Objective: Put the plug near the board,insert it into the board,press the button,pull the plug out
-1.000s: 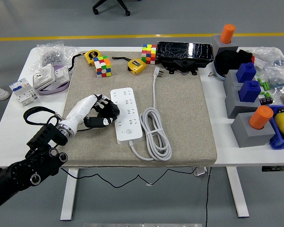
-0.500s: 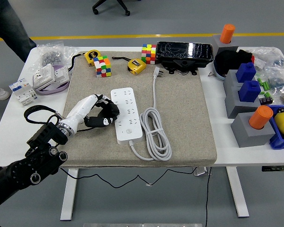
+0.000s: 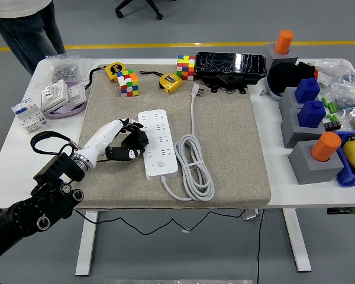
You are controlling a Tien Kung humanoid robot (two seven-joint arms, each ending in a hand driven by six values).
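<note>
A white power strip (image 3: 158, 142) lies lengthwise on the beige mat (image 3: 231, 148). Its round button (image 3: 161, 165) is near its close end. The strip's white cable forms a coil (image 3: 195, 171) to its right and runs up to the plug (image 3: 196, 90), which lies on the mat well beyond the strip's far end. My left hand (image 3: 130, 142), white-backed with black fingers, rests on the mat against the strip's left edge. Its fingers are loosely bent around a black plug. No right arm shows.
Two colour cubes (image 3: 128, 82) (image 3: 186, 67), two yellow tape measures (image 3: 171, 82) and a black case (image 3: 231, 65) line the mat's far edge. Grey blocks with blue and orange pegs (image 3: 310, 118) stand right. Switch parts (image 3: 53, 97) lie left. A person's legs (image 3: 29, 26) stand at the far left corner.
My left hand's fingers have opened slightly beside the strip; the arm has barely shifted. A person has walked into view at the table's far left corner.
</note>
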